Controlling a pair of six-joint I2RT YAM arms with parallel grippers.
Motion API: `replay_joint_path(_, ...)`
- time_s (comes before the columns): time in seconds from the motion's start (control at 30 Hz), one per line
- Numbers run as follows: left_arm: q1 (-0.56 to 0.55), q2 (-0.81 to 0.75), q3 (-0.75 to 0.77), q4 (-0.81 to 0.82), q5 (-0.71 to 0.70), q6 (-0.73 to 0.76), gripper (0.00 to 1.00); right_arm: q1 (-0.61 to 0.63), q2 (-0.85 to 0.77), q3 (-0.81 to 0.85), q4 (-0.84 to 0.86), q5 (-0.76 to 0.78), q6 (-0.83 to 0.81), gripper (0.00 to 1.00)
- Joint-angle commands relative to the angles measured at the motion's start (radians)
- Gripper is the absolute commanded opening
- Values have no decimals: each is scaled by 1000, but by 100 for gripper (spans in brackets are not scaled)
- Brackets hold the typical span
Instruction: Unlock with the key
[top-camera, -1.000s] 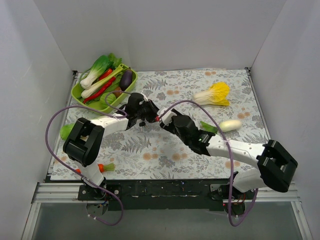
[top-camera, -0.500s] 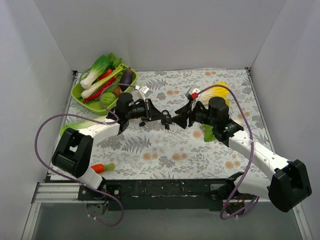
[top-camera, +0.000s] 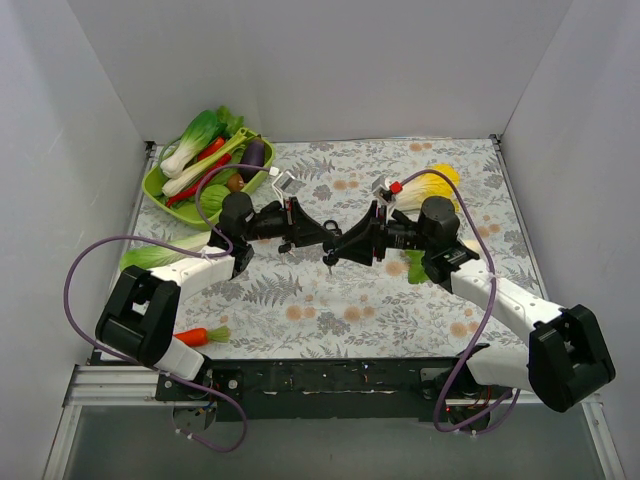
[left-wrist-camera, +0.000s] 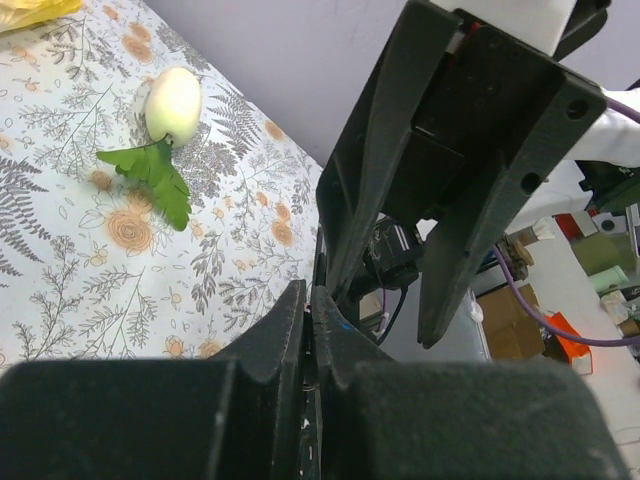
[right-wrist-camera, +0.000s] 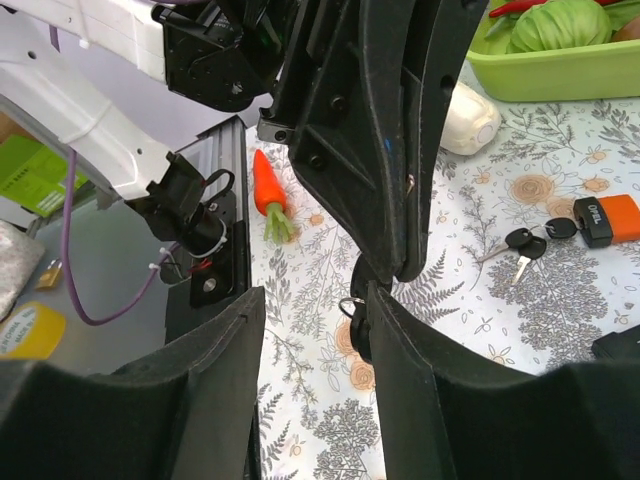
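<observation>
I have the two arms meeting nose to nose over the middle of the table in the top view, left tool and right tool tip to tip.

In the left wrist view, the left tool sits at the bottom centre with its fingers pressed together, only a thin slit between them. In the right wrist view the same tool comes down from the top of the frame, and a small dark piece with a metal ring sits right at its tip, pinched there. I cannot tell whether that piece is a key or a lock.

My right tool is part open and grips nothing. Its two fingers rise from the bottom edge of its own view, and the dark piece hangs in the gap between them, close to the right-hand finger. I cannot tell whether it touches. From the left wrist, the right tool fills the upper right, jaws apart and facing the camera.

A bunch of black-headed keys lies flat on the table at the right of the right wrist view. It is linked to an orange tag and is well apart from both tools.

A carrot lies near the table's edge, and a green tray of vegetables sits at the upper left of the top view.
</observation>
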Motion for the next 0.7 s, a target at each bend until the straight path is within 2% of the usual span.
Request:
replay_joint_path(0.0,2,-42,-13,91,46,-23,0,-1,-3,-17,94,-36,60,52)
replay_joint_path(0.67,2,-68,-22,120,65,-33,0,11,46,-14,137,-18,110,52)
